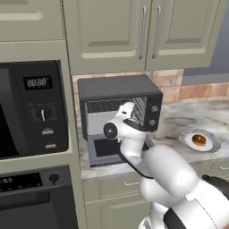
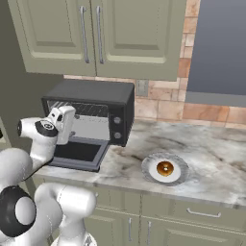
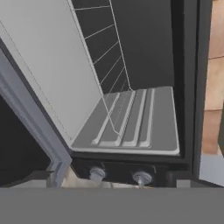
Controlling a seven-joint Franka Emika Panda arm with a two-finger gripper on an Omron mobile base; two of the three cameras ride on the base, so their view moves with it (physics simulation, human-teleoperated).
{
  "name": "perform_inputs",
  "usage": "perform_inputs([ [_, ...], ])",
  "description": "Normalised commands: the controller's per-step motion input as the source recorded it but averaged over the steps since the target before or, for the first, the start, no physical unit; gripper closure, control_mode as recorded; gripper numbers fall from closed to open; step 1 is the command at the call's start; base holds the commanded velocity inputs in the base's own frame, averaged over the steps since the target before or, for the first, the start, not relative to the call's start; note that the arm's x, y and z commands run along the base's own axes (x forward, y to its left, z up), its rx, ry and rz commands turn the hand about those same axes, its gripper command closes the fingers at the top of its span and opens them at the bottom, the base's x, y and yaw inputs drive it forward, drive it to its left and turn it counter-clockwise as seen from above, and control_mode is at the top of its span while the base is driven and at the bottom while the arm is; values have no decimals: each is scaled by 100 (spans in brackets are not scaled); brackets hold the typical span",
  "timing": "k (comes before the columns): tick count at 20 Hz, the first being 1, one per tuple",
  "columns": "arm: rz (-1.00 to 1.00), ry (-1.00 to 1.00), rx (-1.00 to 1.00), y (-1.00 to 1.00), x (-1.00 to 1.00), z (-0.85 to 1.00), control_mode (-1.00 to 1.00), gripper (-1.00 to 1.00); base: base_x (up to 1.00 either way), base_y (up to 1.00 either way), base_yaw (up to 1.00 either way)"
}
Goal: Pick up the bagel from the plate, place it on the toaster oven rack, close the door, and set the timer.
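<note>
Marbled counter (image 2: pixel 211 158) stretches in front of you, with pale green drawers below it and matching wall cabinets (image 2: pixel 101 33) overhead against a brick backsplash. Nearest to you on that counter sits the plate (image 2: pixel 150 175), and the bagel (image 2: pixel 165 168) lies at its centre, untouched, so you have not yet made the pickup. To the left of the plate, well apart from it, the door (image 2: pixel 79 153) of the toaster oven (image 2: pixel 96 91) hangs fully dropped open, so the cavity is ready to receive. Your gripper (image 3: pixel 119 176) hovers at the mouth of that cavity with the fingers spread wide and nothing between them; the hand view looks straight in at the rack (image 3: pixel 105 57) and the ribbed side wall beside it. By my reading, everything remains: fetch the bagel, set it on the rack, shut the door, then turn the timer knob (image 2: pixel 117 121) on the right panel. Farther left, a built-in microwave (image 1: pixel 31 107) with a digital display fills the tall cabinet; leave it alone.
</note>
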Motion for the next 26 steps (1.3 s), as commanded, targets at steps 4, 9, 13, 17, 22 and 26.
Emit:
perform_inputs([
  [4,1,-2,-4,6,37,-12,-100,-100,0,0,0],
  [9,3,-3,-1,7,40,-8,-100,-100,0,0,0],
  [13,4,-1,-1,8,42,-14,-100,-100,0,0,0],
  [17,3,0,-2,7,38,-26,-100,-100,0,0,0],
  [22,4,0,-2,6,34,-25,-100,-100,0,0,0],
  [26,3,0,-2,7,38,-19,-100,-100,0,0,0],
])
